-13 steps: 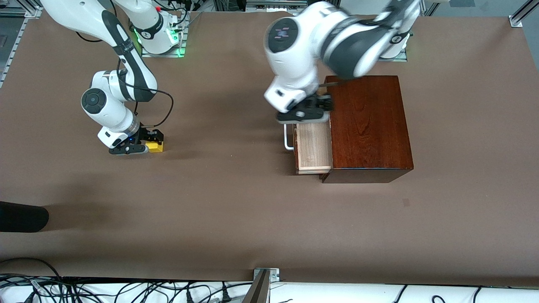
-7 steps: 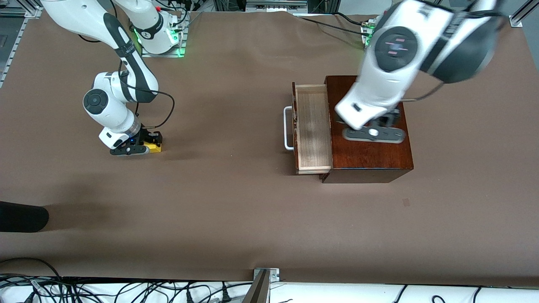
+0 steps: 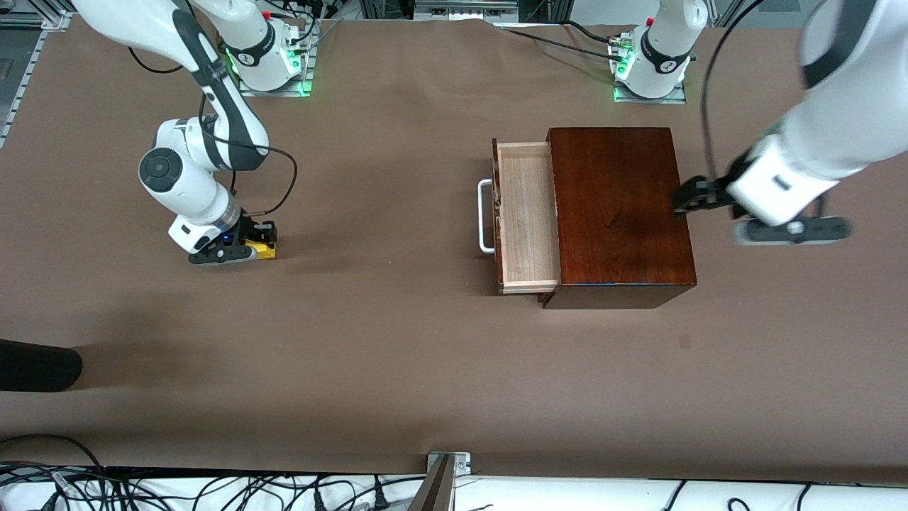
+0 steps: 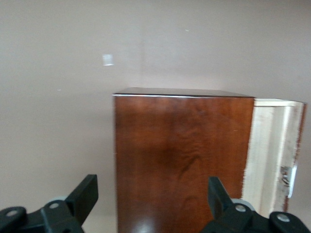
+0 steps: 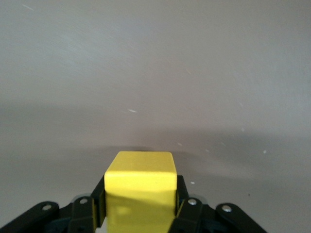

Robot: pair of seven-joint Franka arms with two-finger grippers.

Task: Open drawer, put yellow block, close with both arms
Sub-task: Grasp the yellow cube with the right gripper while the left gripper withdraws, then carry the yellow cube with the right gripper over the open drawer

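Observation:
The yellow block (image 3: 264,248) sits low at the table toward the right arm's end, with my right gripper (image 3: 250,246) shut on it. In the right wrist view the block (image 5: 140,177) fills the gap between the black fingers (image 5: 182,201). The drawer (image 3: 526,213) stands pulled out of the dark-brown box (image 3: 617,213), its pale tray bare and its white handle (image 3: 485,216) facing the right arm's end. My left gripper (image 3: 699,196) hangs open in the air over the box's edge at the left arm's end. In the left wrist view its fingers (image 4: 83,196) are spread wide above the box (image 4: 180,160).
A dark rounded object (image 3: 35,365) pokes in at the table's edge near the right arm's end. Cables and a metal bracket (image 3: 447,463) run along the edge nearest the front camera. Bare brown tabletop (image 3: 383,234) lies between the block and the drawer.
The left arm has swung from the drawer's front, across the box top, out to the box's edge at its own end. The right gripper has shut on the yellow block.

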